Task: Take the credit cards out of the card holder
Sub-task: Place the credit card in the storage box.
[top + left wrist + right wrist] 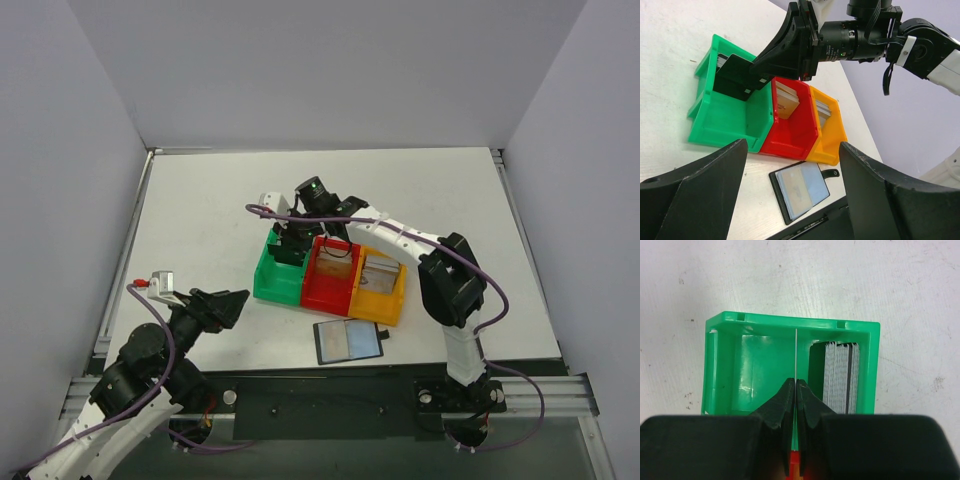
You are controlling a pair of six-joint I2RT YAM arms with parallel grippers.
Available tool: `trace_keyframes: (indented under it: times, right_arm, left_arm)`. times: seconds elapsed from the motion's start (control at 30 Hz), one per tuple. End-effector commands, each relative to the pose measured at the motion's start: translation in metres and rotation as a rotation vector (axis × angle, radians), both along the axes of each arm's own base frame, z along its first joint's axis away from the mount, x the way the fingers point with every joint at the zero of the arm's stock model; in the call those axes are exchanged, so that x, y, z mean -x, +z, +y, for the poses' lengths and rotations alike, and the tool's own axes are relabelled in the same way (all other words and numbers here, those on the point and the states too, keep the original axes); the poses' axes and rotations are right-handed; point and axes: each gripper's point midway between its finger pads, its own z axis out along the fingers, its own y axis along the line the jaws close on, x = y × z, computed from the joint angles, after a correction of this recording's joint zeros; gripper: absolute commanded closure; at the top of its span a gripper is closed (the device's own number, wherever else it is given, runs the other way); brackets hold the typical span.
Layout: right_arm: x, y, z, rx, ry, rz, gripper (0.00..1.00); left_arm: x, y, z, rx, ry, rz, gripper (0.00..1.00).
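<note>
Glossy plastic card holder [330, 296], three square bins, row left-right on worktop [200, 200]; right claw [796, 386] pinches thin dark card [735, 80], upright on edge at green bin [790, 322]; left claw [238, 303] spread.

A robotics lab cell: a white desk [420, 190] boxed by plain panels [330, 70] at 9, 12 and 3 o'clock. At 6 o'clock an aluminium rail [560, 385] carries the left arm [140, 370] and right arm [450, 290].

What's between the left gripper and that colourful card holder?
Nothing but bare white table lies between the open left gripper and the green end of the card holder. The top view shows this stretch best.
</note>
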Motion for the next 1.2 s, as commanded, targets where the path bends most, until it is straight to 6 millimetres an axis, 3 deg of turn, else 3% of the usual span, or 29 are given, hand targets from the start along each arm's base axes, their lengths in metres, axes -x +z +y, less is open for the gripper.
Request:
trace_keyframes:
  times: [0.0,0.7,1.03,1.17]
  right_arm:
    - [-0.005,0.004,0.008,-0.027,0.013,-0.027,1.0]
    - [-0.009,-0.042,-0.006,0.05,-0.045,-0.035,1.0]
    - [-0.016,-0.048,-0.01,0.064,-0.102,-0.058,1.0]
    - [-0.021,-0.042,-0.007,0.044,-0.118,-0.092,0.9]
  left_arm:
    - [0.011,0.032,0.014,0.069,0.009,-0.104,0.16]
    - [0.009,0.028,0.011,0.058,0.002,-0.092,0.16]
    - [0.008,0.027,0.01,0.051,0.002,-0.09,0.16]
    - [0.008,0.027,0.009,0.051,-0.001,-0.09,0.16]
